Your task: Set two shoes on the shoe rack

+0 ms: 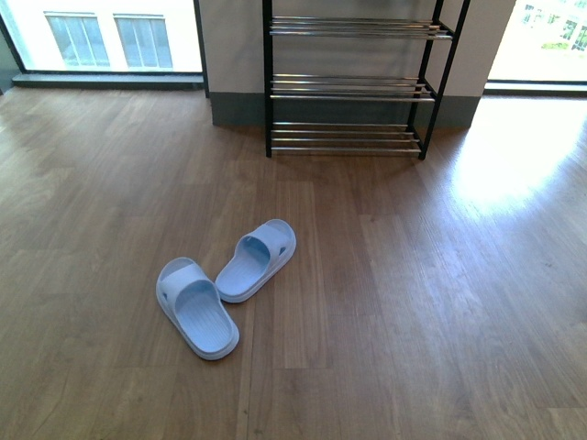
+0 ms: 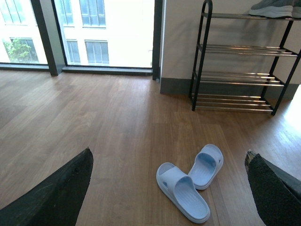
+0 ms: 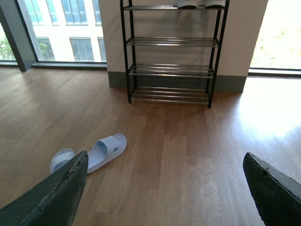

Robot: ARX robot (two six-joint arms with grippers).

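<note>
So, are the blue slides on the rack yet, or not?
Not on it: both slides lie sole-down on the floor, well short of the rack.

The wooden floor point(image 1: 440, 302) lay open on almost every side, with a broad stretch of boards running up to the shoe rack point(image 1: 348, 87). The only things in the way low down were the nearer slide point(image 1: 197, 312) and the farther slide point(image 1: 260, 258), lying close against each other left of centre. The rack stood back against the wall point(image 1: 234, 55). Its three lower shelves were open from the front, hemmed in at each side by black posts point(image 1: 267, 82). The left wrist view showed grey sneakers point(image 2: 275, 8) occupying the right end of the top shelf.
</note>
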